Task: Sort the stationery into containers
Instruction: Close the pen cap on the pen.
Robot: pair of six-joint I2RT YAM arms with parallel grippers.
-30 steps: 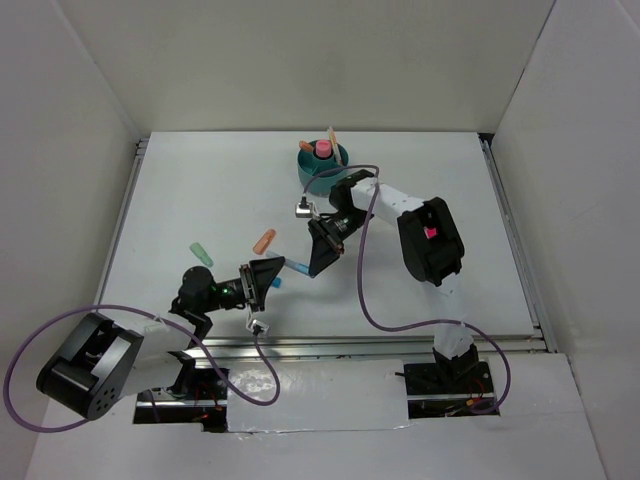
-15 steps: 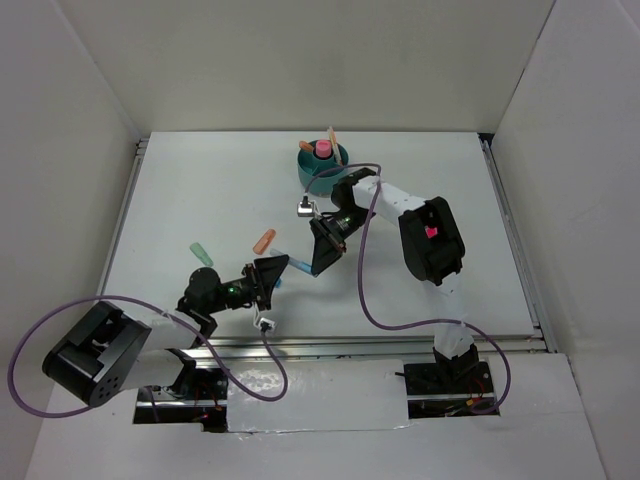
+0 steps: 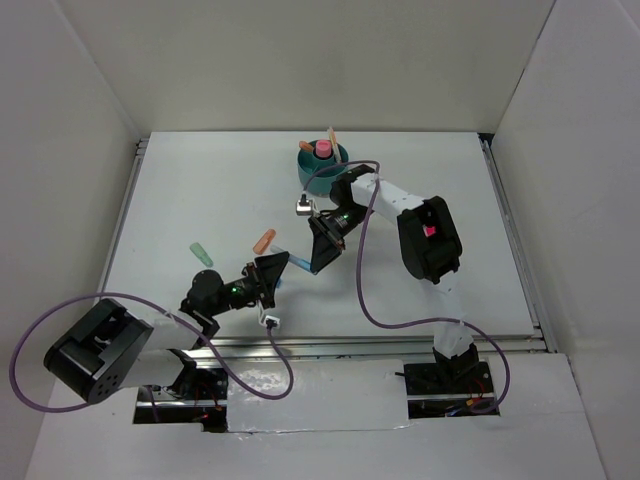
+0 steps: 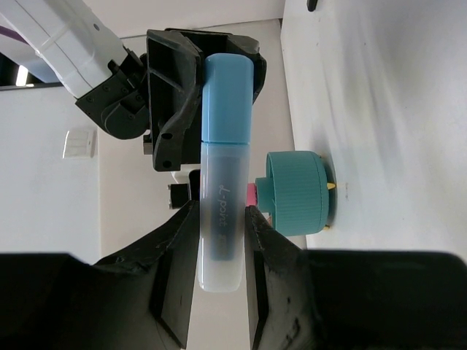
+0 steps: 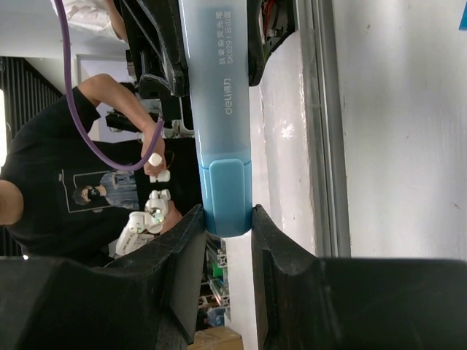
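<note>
A blue marker (image 3: pixel 296 266) with a frosted clear body hangs above the table between my two grippers. My left gripper (image 3: pixel 279 272) is shut on the frosted end (image 4: pixel 219 240). My right gripper (image 3: pixel 312 260) is shut on the blue end (image 5: pixel 228 197). In the left wrist view the marker (image 4: pixel 226 117) runs away from my left gripper (image 4: pixel 222 244) into the right gripper's black fingers (image 4: pixel 175 87). In the right wrist view it (image 5: pixel 217 87) runs up from my right gripper (image 5: pixel 228 230). The round teal organizer cup (image 3: pixel 322 166) stands behind, holding a pink piece and orange pens; it also shows in the left wrist view (image 4: pixel 298 191).
An orange stub (image 3: pixel 264 241) and a mint green stub (image 3: pixel 201 254) lie on the white table to the left of the grippers. White walls enclose the table on three sides. A metal rail (image 3: pixel 380 343) runs along the near edge.
My left gripper has barely moved, and its fingers still grip the marker's frosted end. The right arm has barely moved.
</note>
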